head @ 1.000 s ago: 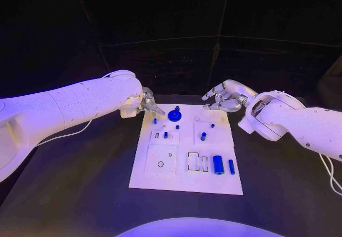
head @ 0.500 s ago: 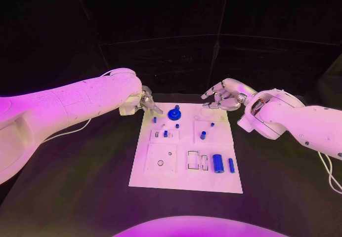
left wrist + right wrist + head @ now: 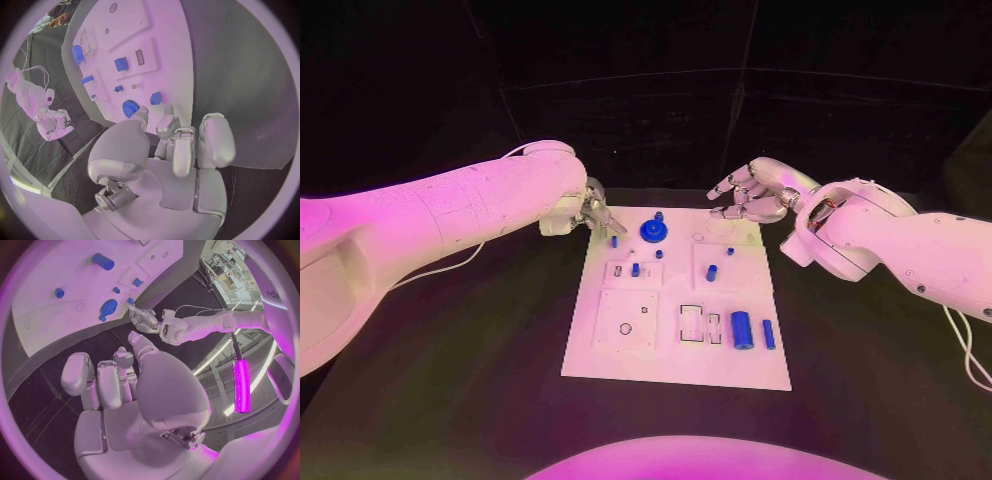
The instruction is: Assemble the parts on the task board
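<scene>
In the head view, a white task board (image 3: 678,310) is lying in the middle of a black desk (image 3: 444,380). Small blue parts are sitting on it — a round blue knob (image 3: 653,234) near the far edge, small blue pegs (image 3: 711,274) at mid-board, and two blue cylinders (image 3: 741,330) lying side by side toward the near right corner. The left robot hand (image 3: 597,213) is hovering at the board's far left corner, its fingers bunched just above a small blue part (image 3: 613,242); whether it is gripping that part cannot be told here. The right robot hand (image 3: 753,195) is hanging over the far right edge of the board, fingers apart and holding nothing.

In the left wrist view, the left robot hand (image 3: 169,150) is curling its fingers (image 3: 215,140) inward, with the small blue part (image 3: 155,98) right at their tips — contact is unclear.

In the right wrist view, the right robot hand (image 3: 125,385) is reaching open-fingered toward the board's edge, empty.
</scene>
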`<control>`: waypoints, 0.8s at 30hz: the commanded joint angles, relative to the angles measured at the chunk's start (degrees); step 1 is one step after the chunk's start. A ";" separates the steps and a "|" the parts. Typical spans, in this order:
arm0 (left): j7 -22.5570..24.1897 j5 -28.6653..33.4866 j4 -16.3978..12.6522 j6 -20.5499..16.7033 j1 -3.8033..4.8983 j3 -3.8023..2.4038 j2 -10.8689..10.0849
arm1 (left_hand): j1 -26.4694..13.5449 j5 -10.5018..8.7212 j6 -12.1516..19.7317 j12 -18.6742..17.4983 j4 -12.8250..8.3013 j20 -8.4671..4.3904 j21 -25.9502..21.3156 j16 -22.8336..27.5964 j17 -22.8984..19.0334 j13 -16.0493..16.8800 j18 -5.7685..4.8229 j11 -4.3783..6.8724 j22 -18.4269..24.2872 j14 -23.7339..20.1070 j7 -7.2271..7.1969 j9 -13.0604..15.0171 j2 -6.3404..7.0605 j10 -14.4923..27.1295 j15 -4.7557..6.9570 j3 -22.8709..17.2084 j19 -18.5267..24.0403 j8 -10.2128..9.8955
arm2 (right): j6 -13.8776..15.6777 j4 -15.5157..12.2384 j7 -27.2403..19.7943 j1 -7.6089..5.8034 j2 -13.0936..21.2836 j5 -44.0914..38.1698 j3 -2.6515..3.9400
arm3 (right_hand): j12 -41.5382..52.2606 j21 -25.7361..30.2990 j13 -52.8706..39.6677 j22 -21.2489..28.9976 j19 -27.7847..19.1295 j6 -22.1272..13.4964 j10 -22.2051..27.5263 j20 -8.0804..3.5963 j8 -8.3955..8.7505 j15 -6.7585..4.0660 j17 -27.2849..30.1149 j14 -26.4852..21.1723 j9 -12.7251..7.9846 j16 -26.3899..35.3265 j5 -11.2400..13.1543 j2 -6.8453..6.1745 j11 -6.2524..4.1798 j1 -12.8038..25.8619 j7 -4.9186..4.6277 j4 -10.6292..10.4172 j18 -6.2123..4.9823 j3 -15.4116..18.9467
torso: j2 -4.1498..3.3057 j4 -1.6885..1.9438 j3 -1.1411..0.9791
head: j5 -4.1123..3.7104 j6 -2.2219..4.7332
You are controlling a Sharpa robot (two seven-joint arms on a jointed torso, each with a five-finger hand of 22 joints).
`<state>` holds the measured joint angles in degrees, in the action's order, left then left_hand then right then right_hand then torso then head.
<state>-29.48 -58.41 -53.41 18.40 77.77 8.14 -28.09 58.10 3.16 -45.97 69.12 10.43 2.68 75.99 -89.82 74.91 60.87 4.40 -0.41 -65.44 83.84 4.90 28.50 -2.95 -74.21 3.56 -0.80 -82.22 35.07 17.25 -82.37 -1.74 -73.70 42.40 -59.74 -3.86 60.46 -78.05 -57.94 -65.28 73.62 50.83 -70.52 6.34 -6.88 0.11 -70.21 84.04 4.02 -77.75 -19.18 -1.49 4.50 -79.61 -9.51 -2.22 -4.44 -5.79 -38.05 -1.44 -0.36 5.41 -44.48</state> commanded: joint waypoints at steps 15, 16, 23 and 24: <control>0.65 -0.44 0.28 2.43 -0.43 0.02 0.54 | 1.65 -0.22 -1.19 0.51 -0.50 0.07 0.54 -0.18 15.09 0.19 0.24 0.06 -0.37 6.16 -0.23 -0.59 -1.21 -0.23 -0.17 0.67 -0.17 0.25 | -0.37 -0.01 -0.46 -0.11 -0.20 -0.03 0.03 | -0.08 0.38 -0.05 0.01 -0.30 0.27 0.04 -0.16 -0.22 -0.33 -0.03 1.79 -0.06 0.26 -0.34 0.29 -0.36 0.50 0.05 -0.42 -0.75 -0.07 | 0.01 0.01 -0.02 | 0.13 -0.23; 0.76 -0.44 0.28 2.59 -0.43 0.02 0.55 | 1.78 -0.22 -1.23 0.54 -0.56 0.06 0.55 -0.18 15.09 0.22 0.24 0.07 -0.39 6.16 -0.23 -0.64 -1.30 -0.25 -0.16 0.68 -0.18 0.25 | -0.38 -0.01 -0.46 -0.11 -0.21 -0.03 0.03 | -0.08 0.38 -0.05 0.01 -0.30 0.27 0.04 -0.16 -0.22 -0.33 -0.03 1.79 -0.06 0.26 -0.34 0.29 -0.36 0.50 0.05 -0.42 -0.75 -0.07 | 0.00 0.01 -0.03 | 0.15 -0.29; 1.63 -0.30 0.22 2.45 -0.45 0.02 0.58 | 3.58 -0.21 -1.41 0.55 -1.54 -0.02 0.57 -0.18 15.09 0.14 0.23 0.14 -0.46 6.16 -0.29 -1.14 -2.64 -0.26 -0.08 0.27 -0.18 0.24 | -0.41 0.03 -0.46 -0.11 -0.27 -0.03 0.03 | -0.08 0.38 -0.05 0.01 -0.30 0.27 0.04 -0.16 -0.22 -0.33 -0.03 1.79 -0.06 0.26 -0.34 0.29 -0.36 0.50 0.05 -0.42 -0.75 -0.07 | 0.01 0.00 -0.01 | 0.18 -0.31; 1.72 -0.13 0.20 2.35 -0.46 0.02 0.58 | 3.99 -0.20 -1.42 0.55 -1.78 -0.03 0.59 -0.18 15.09 0.12 0.22 0.14 -0.50 6.16 -0.28 -1.25 -3.06 -0.26 -0.08 0.07 -0.19 0.22 | -0.42 0.03 -0.46 -0.11 -0.28 -0.03 0.03 | -0.08 0.38 -0.05 0.01 -0.30 0.27 0.04 -0.16 -0.22 -0.33 -0.03 1.79 -0.06 0.26 -0.34 0.29 -0.36 0.50 0.05 -0.42 -0.75 -0.07 | 0.00 -0.01 -0.01 | 0.20 -0.30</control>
<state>-28.88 -58.51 -53.17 20.18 77.24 8.19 -27.58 61.75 3.16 -47.02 69.35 8.88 2.68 76.21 -89.82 74.91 61.03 4.40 -0.41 -65.90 83.84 4.71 27.29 -6.11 -74.21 3.56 -0.78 -82.22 35.07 17.13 -82.28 -1.77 -73.70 42.17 -59.74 -3.87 60.46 -78.05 -57.93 -65.28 73.63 50.83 -70.53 6.34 -6.88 0.11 -70.21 84.04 4.03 -77.75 -19.18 -1.49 4.50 -79.61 -9.51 -2.22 -4.44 -5.79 -38.04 -1.44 -0.39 5.59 -44.78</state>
